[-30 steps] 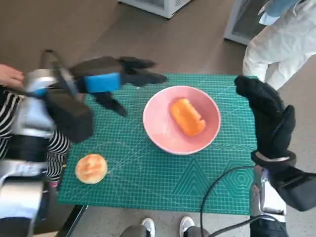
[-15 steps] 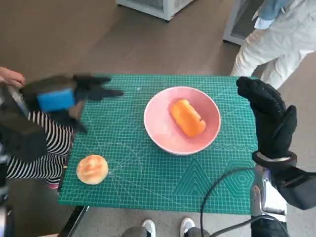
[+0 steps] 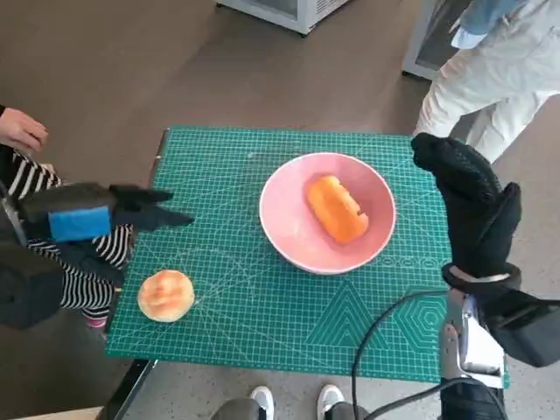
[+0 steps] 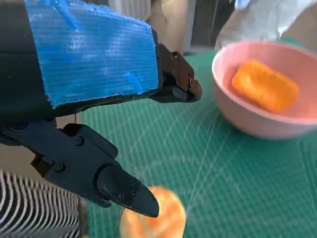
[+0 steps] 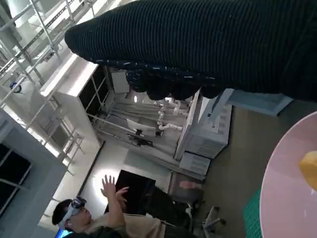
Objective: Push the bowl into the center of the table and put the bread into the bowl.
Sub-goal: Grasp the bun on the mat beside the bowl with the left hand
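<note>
A pink bowl (image 3: 328, 212) stands near the middle of the green cutting mat (image 3: 262, 315) with an orange bread roll (image 3: 336, 208) inside it. A round golden bun (image 3: 165, 295) lies on the mat near its front left corner. My left hand (image 3: 96, 219) hovers empty over the mat's left edge, above and behind the bun, its fingers spread. The left wrist view shows the same hand (image 4: 99, 114) over the bun (image 4: 153, 218), with the bowl (image 4: 262, 119) and roll (image 4: 265, 85) beyond. My gloved right hand (image 3: 468, 206) is raised at the mat's right edge, right of the bowl, empty.
A person in white (image 3: 490, 79) stands beyond the table's far right corner. Someone in a striped sleeve (image 3: 35, 184) sits at the left, a hand (image 3: 22, 131) showing. A black cable (image 3: 385, 350) loops over the mat's front right. Shoes (image 3: 293, 402) show below the table's front edge.
My left hand has drawn back from beside the bowl, leftward and toward me, to the mat's left edge above the bun. The bowl, roll and right hand have stayed put.
</note>
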Controlling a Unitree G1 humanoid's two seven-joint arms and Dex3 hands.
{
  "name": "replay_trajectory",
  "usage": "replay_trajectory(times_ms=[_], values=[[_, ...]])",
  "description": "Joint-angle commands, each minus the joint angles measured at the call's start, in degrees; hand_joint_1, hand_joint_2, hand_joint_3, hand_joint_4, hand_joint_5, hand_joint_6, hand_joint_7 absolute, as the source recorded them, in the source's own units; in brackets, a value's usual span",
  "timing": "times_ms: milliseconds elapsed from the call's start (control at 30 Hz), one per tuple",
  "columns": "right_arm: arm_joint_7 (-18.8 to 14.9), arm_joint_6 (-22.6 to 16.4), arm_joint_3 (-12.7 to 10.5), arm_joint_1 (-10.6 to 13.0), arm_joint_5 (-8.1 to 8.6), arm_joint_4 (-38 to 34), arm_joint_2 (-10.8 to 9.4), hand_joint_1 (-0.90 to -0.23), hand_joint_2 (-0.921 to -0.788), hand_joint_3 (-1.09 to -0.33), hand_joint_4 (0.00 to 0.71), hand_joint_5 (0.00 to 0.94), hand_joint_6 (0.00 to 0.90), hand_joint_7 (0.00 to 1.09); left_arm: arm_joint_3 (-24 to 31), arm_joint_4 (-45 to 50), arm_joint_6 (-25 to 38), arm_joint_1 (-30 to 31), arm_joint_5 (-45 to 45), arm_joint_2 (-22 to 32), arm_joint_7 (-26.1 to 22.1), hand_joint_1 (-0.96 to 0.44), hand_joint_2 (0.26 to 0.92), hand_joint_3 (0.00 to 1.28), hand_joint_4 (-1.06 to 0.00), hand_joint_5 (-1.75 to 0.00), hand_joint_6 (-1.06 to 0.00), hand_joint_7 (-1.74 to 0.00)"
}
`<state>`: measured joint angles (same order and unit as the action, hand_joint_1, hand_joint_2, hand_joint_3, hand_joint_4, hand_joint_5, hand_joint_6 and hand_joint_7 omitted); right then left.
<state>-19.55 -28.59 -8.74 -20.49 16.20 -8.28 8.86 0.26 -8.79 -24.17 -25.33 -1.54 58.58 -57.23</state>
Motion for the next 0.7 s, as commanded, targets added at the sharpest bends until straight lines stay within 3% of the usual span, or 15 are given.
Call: replay_trajectory(times_ms=[33, 700], values=[[-1.0, 1.1, -0.2, 0.3, 0.87, -1.2, 0.5, -0.670, -0.921, -0.707, 0.154, 0.000, 0.084, 0.45, 1.0, 2.5, 2.0, 3.3, 0.8, 1.3, -0.6, -0.40, 0.755, 0.00, -0.22, 0.00, -0.38, -0.04], [-2.3, 2.3, -0.2, 0.7, 1.73, -0.3, 0.9, -0.668, -0.921, -0.707, 0.155, 0.001, 0.087, 0.45, -4.4, -0.6, 2.2, 6.1, -4.3, -3.2, 1.8, -0.37, 0.744, 0.00, -0.24, 0.00, -0.38, -0.03]])
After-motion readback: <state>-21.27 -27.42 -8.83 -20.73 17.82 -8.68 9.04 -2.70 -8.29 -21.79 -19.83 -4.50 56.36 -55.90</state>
